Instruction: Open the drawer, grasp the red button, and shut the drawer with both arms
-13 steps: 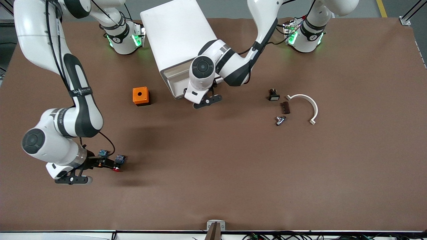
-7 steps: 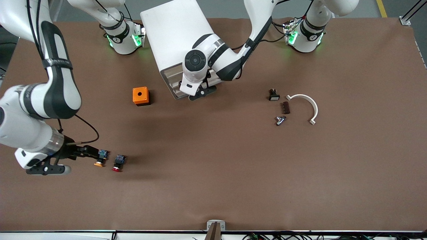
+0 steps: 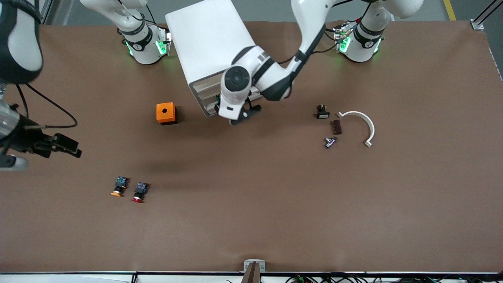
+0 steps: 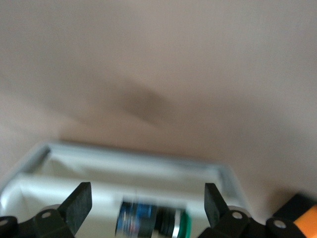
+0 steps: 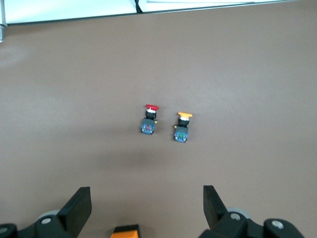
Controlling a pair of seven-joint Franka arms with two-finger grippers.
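The small push button with a red cap, black body and blue rear part (image 3: pixel 138 192) lies on the brown worktop (image 3: pixel 275 196) in the lower left part of the front view, just beside a like button with an orange cap (image 3: pixel 118 186) that sits toward the right arm's end; the two do not touch. Both also show in the right wrist view (image 5: pixel 150 119) (image 5: pixel 182 127). The right tool (image 3: pixel 65 146) hangs at the front view's left edge, above the bare worktop, its fingers (image 5: pixel 75 210) spread wide and holding nothing. An orange cube with a hole (image 3: pixel 166 113) stands farther from the camera than the buttons.

The white boxy cabinet (image 3: pixel 208 39) stands at upper centre. The left tool (image 3: pixel 240 116) is at its front, by the cream-white plastic drawer (image 3: pixel 204 96); its fingers (image 4: pixel 79 203) are wide apart, with a blurred blue and black part (image 4: pixel 148 220) seen inside the drawer (image 4: pixel 124 168) between them.

Toward the left arm's end lie a curved white plastic piece (image 3: pixel 363 125) and several small dark parts (image 3: pixel 330 125).
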